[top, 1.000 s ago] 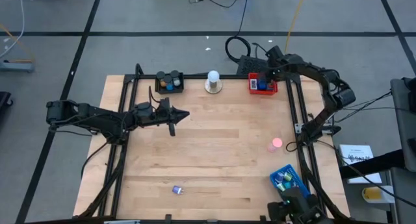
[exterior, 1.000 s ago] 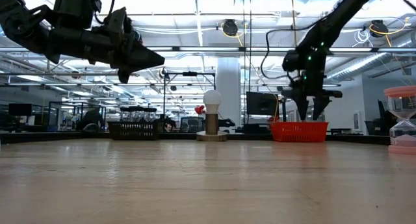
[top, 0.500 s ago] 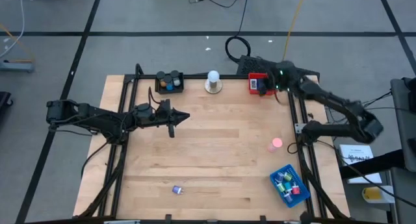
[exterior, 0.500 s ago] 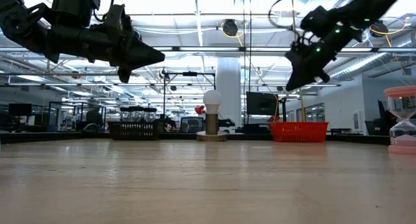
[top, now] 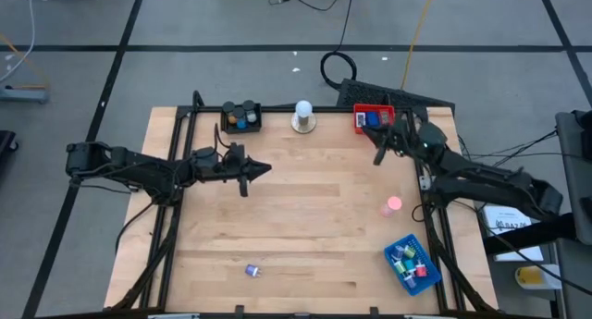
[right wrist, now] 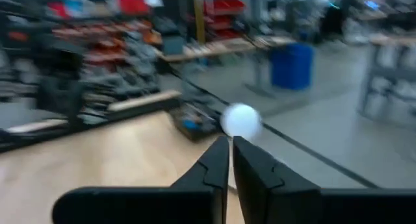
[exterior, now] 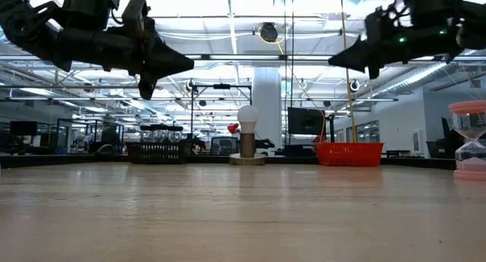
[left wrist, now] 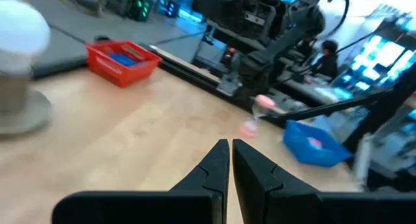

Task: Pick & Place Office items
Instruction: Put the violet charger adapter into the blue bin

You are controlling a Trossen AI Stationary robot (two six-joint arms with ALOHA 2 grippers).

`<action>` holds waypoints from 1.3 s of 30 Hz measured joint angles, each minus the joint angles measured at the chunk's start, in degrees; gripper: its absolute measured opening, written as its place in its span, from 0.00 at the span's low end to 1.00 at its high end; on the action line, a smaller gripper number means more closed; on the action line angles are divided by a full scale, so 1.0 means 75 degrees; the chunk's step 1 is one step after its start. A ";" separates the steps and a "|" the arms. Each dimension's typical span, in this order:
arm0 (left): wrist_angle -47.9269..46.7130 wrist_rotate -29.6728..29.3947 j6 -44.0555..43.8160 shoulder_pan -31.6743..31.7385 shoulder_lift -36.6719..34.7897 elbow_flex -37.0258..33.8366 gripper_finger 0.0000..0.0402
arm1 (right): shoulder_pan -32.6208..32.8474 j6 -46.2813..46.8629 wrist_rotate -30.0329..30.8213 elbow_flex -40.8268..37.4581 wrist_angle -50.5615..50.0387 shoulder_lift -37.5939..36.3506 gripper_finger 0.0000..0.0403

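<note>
So from the high view, the right gripper [top: 378,156] hangs empty just in front of the red tray [top: 374,119], with the pink hourglass [top: 394,205] nearer the table's front than its tips; the purple clip [top: 252,271] lies well off. I'd swing over the hourglass before dropping. Low view: the left gripper [exterior: 182,64] hovers high. Left wrist view shows its fingers [left wrist: 218,162] pressed together, nothing held. Right wrist view: same for its fingers [right wrist: 219,160], so open them before descending.

Matt pale wood table [top: 305,217], plastic mesh red tray [exterior: 348,153], smooth white light bulb, matt blk arms
</note>
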 joint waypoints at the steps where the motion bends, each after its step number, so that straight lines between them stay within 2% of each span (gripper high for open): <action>1: -0.0079 0.0097 -0.0225 0.0004 0.0000 0.0061 0.06 | 0.0084 -0.0014 -0.0188 -0.0118 0.0163 -0.0132 0.03; 3: -0.0364 0.0213 -0.0252 0.0002 0.0000 0.0221 0.06 | 0.0236 0.0016 -0.0541 -0.0227 0.0253 -0.0361 0.01; 6: -0.1119 -0.0016 0.0116 -0.0230 0.0000 0.0556 0.04 | 0.0536 0.0058 -0.0583 -0.0330 0.0239 -0.0541 0.00; 10: -0.2907 -0.0175 0.0565 -0.0629 0.0000 0.1378 0.01 | 0.0901 0.0044 -0.0579 -0.0391 0.0252 -0.0677 0.01; 15: -0.5280 -0.0309 0.1393 -0.1602 0.0066 0.2590 0.01 | 0.1278 -0.0040 -0.0572 -0.0571 0.0324 -0.0742 0.00; 18: -0.6230 -0.0565 0.1229 -0.2131 0.0169 0.3131 0.05 | 0.1439 -0.0065 -0.0508 -0.0803 0.0692 -0.0734 0.00; 22: -0.6685 -0.0645 0.0417 -0.2696 0.0431 0.3632 0.12 | 0.1531 -0.0233 -0.0323 -0.0983 0.1262 -0.0758 0.00; 25: -0.7022 -0.1204 -0.0091 -0.3135 0.0862 0.3869 0.19 | 0.1531 -0.0221 -0.0330 -0.1073 0.1447 -0.0746 0.00; 30: -0.7187 -0.1620 -0.0198 -0.3890 0.1601 0.4219 0.27 | 0.1531 -0.0238 -0.0332 -0.1076 0.1474 -0.0730 0.00; 34: -0.7501 -0.1623 -0.0269 -0.4471 0.1997 0.4745 0.26 | 0.1531 -0.0297 -0.0335 -0.1076 0.1438 -0.0699 0.00; 39: -0.8559 -0.1623 -0.1102 -0.5125 0.2305 0.5474 0.14 | 0.1531 -0.0377 -0.0338 -0.1076 0.1451 -0.0626 0.00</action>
